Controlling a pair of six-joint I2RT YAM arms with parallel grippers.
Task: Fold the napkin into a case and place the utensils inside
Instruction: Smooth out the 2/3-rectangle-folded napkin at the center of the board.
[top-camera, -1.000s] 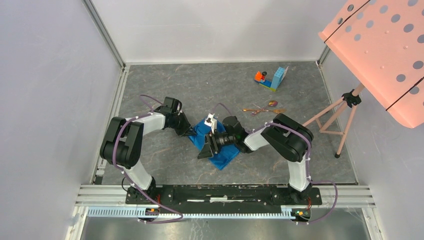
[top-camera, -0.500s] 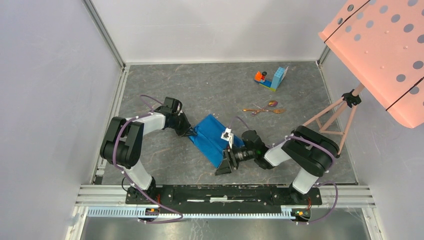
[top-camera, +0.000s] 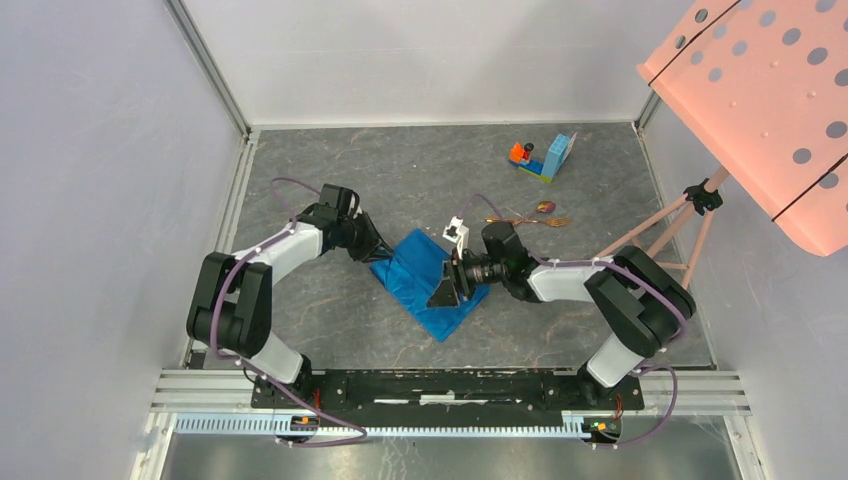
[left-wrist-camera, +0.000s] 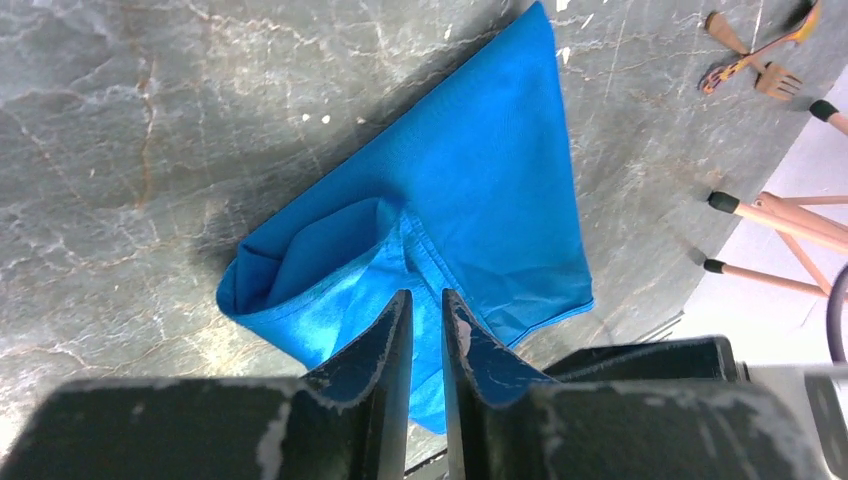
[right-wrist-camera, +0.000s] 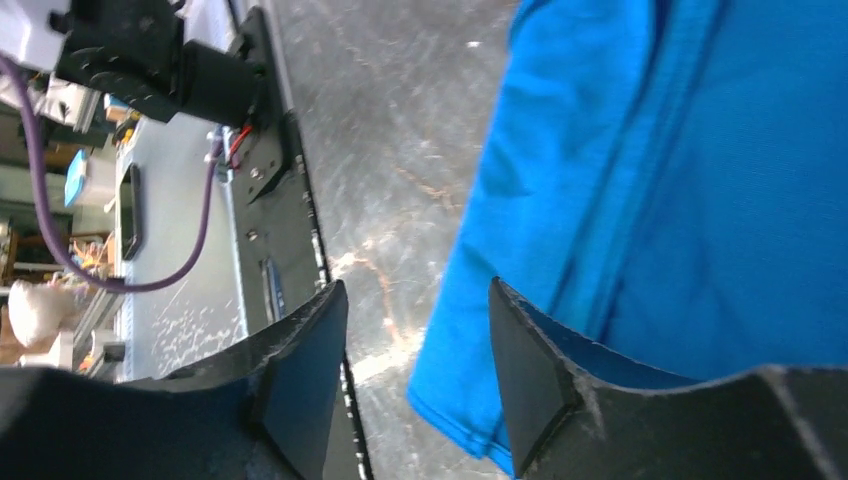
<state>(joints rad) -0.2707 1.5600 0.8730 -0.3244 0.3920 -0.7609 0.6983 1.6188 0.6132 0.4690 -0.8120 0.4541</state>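
The napkin lies folded on the grey table as a bright blue wedge, its open fold showing in the left wrist view. My left gripper sits at its left corner, jaws parted by a narrow gap over the hem, gripping nothing. Hovering low over the right edge of the napkin, my right gripper is open, with only table and the cloth's corner between its fingers. The copper-gold utensils lie on the table behind the right arm and show in the far corner of the left wrist view.
An orange-and-blue toy block piece stands at the back right. A pink tripod under a perforated pink panel occupies the right side. The arms' base rail runs along the near edge.
My right gripper swung out toward the near edge, then came back over the napkin's right side. The left jaws have parted slightly. The napkin still lies folded.
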